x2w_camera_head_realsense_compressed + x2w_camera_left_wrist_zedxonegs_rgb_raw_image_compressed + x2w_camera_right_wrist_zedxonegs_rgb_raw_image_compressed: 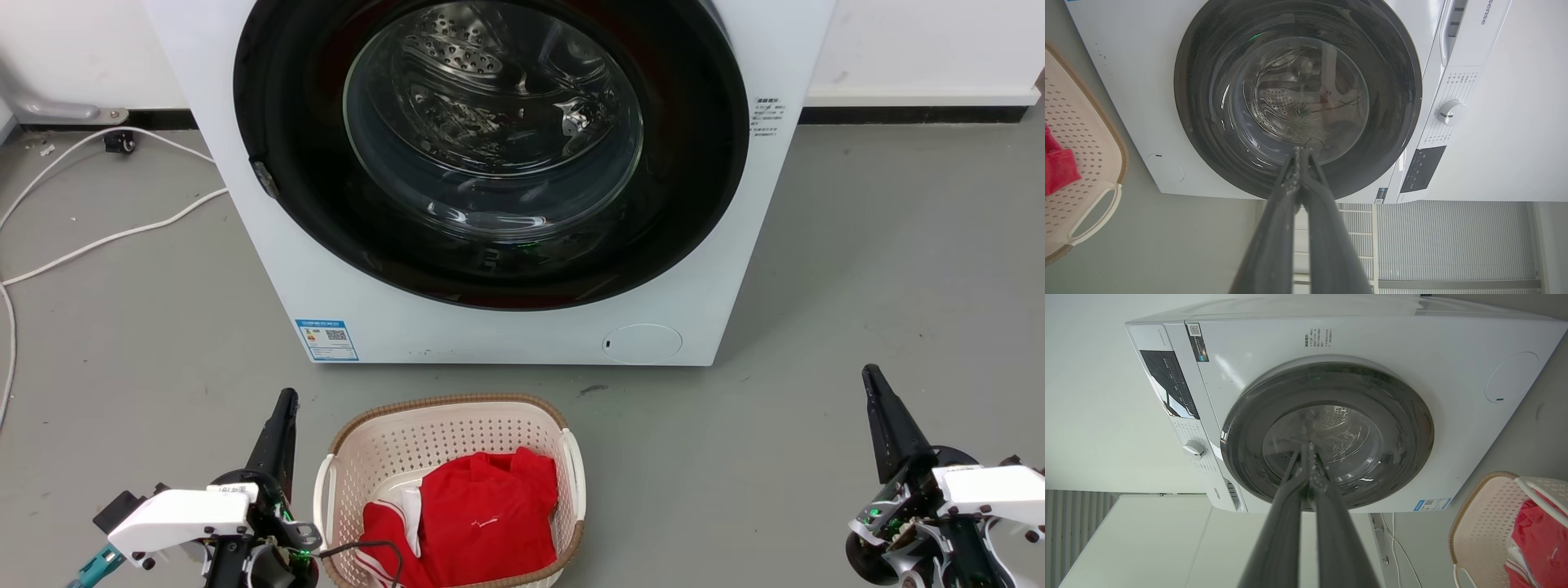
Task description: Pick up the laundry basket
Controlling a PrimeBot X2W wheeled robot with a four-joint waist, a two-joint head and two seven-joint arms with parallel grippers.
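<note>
Washing machine (245, 204), white and front-loading, takes up the back of the head view, its round glass door facing the robot. It stands on a grey floor (857, 269).

On that floor, just in front of the machine, sits the laundry basket (453, 400), cream and perforated with a brown woven-look rim. A white handle shows on each side: the left handle (323, 490) and the right handle (578, 469). A red garment (482, 523) lies inside.

The left end effector (287, 397) is just beside the basket's left side, its two dark fingers pressed together and holding nothing. The right end effector (869, 372) is well apart from the basket on the far right, likewise closed and empty.

I judge that the task is at its very start: the approach is not yet made and neither handle is touched. The next move calls for both sets of fingers to part. The right arm must travel inward to the right handle, and the left needs only a short reach. Each should then close on its handle so the lift comes up level.

As for writing, the letters "sense" (1481, 12) read on the machine's top panel in the left wrist view, probably the end of a brand name. A blue label (326, 340) at the lower left front carries a square code. The column of print (765, 114) right of the door is too small to read.
</note>
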